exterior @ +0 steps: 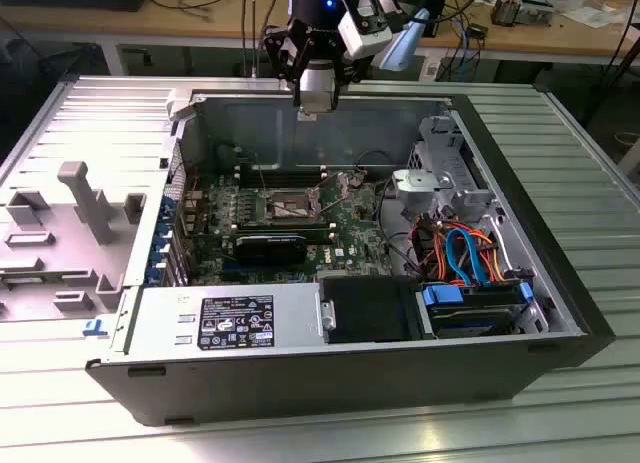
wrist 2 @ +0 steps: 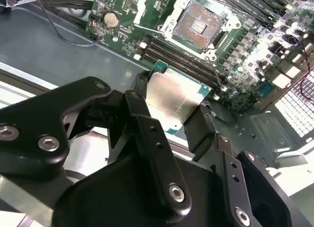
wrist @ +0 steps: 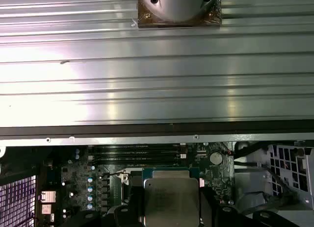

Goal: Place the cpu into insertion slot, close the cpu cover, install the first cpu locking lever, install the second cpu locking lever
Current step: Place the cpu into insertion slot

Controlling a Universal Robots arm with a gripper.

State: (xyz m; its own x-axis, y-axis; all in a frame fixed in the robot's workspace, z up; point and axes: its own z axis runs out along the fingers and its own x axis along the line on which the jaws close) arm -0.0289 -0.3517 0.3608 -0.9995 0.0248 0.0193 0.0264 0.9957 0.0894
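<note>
My gripper (wrist 2: 172,103) is shut on the cpu (wrist 2: 171,92), a flat square chip with a dull silver top and a green edge, held by two opposite sides between the black fingers (wrist 2: 142,109). In the first wrist view the cpu (wrist: 171,195) hangs in the gripper (wrist: 170,211) above the motherboard. The insertion slot (wrist 2: 196,22) lies bare, with its contact field exposed, some way off from the chip. The cpu cover (wrist 2: 147,6) stands swung open beside it. In the exterior view the gripper (exterior: 315,101) hovers over the case's far wall, beyond the insertion slot (exterior: 290,205).
The open computer case (exterior: 560,283) lies on a ribbed metal table (exterior: 590,163). Memory slots (wrist 2: 176,55) run beside the socket. A power supply (exterior: 225,323), a drive bay (exterior: 475,308) with orange and blue cables (exterior: 460,248), and a grey fixture (exterior: 85,198) surround the board.
</note>
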